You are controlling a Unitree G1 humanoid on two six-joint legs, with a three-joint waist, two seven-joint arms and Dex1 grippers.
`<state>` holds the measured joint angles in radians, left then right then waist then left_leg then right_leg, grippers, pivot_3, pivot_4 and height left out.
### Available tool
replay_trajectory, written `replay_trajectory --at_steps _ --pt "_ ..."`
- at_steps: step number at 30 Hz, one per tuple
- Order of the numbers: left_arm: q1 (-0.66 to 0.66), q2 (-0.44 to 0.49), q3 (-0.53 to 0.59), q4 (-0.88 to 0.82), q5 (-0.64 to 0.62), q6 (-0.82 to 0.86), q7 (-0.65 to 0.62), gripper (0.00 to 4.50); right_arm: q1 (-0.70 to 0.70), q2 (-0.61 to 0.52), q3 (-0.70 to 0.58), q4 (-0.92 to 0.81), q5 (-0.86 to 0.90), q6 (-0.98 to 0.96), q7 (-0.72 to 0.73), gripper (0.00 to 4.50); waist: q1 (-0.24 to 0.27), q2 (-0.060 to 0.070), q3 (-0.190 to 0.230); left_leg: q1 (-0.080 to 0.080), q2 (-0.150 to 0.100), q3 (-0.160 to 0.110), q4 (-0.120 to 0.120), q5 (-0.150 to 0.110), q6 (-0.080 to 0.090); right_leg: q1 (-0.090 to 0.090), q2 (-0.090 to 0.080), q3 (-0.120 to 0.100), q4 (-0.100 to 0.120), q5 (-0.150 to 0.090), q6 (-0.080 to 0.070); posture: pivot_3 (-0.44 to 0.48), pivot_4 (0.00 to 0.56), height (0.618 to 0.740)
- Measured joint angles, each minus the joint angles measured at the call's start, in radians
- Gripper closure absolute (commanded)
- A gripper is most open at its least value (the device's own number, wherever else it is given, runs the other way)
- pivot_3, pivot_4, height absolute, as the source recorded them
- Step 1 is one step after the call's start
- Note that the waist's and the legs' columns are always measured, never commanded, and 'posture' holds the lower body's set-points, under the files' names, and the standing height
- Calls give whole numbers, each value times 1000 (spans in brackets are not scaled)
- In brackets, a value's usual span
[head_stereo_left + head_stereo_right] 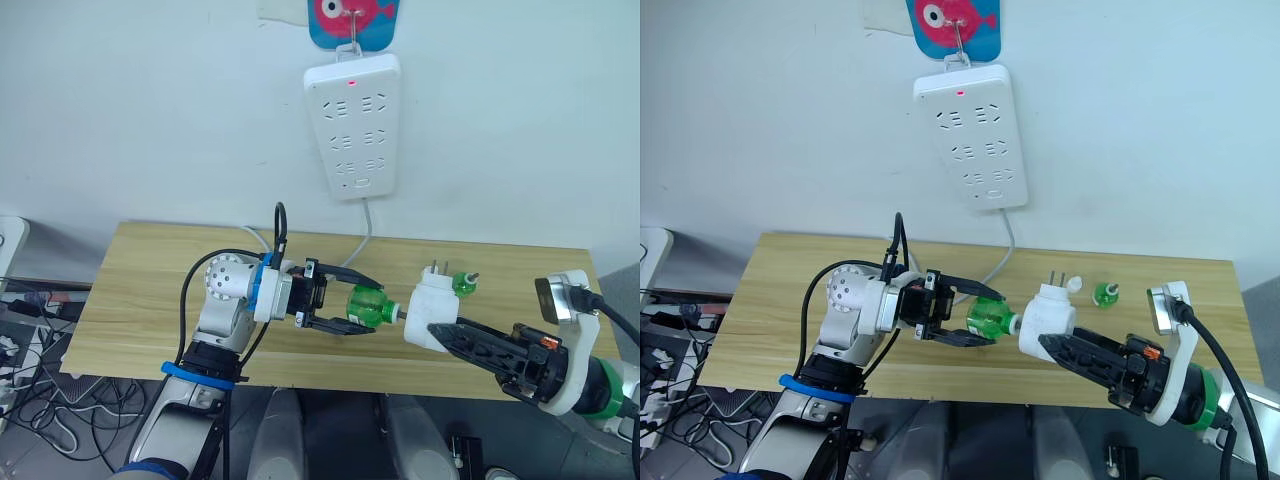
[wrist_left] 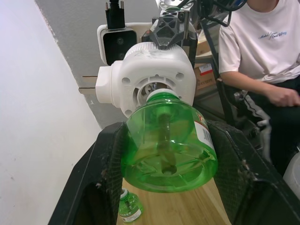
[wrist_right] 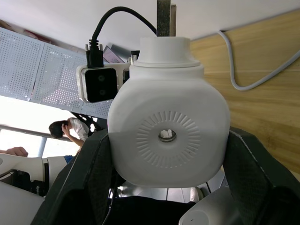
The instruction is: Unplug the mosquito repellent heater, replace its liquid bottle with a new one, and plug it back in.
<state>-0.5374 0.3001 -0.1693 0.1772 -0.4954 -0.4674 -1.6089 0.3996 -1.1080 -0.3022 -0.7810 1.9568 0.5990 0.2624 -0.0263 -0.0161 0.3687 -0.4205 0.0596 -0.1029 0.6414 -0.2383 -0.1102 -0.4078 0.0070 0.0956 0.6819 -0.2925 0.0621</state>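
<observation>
Head views: right gripper (image 1: 437, 330) clamps the small white rounded plastic heater (image 1: 432, 313), prongs up, above the wooden table (image 1: 140, 290); left gripper (image 1: 352, 300) grips the green translucent bottle (image 1: 368, 306), neck near the heater. A second small green bottle (image 1: 462, 284) stands behind, partly hidden.

Left wrist view: bottle neck is just short of the heater's socket.

Right wrist view: black fingers (image 3: 82, 183) flank the heater's vent face.

Green bottle (image 1: 988, 318) in left pincer (image 1: 962, 312), neck just short of heater (image 1: 1048, 312) (right pincer's (image 1: 1055, 345)).
</observation>
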Motion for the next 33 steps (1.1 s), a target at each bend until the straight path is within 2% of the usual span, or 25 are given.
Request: replay_trajectory --at_steps 15,33 --pt "-32 -32 1 39 30 -116 6 2248 37 -4 -49 9 -1 7 46 1521 0 0 0 0 0 0 1 0 0 1 0 0 0 0 0 24 360 740" --pt "-25 -15 1 52 38 -205 25 2248 -59 14 8 29 -2 11 18 1521 0 0 0 0 0 -1 1 0 0 1 0 -1 0 0 0 27 345 740"
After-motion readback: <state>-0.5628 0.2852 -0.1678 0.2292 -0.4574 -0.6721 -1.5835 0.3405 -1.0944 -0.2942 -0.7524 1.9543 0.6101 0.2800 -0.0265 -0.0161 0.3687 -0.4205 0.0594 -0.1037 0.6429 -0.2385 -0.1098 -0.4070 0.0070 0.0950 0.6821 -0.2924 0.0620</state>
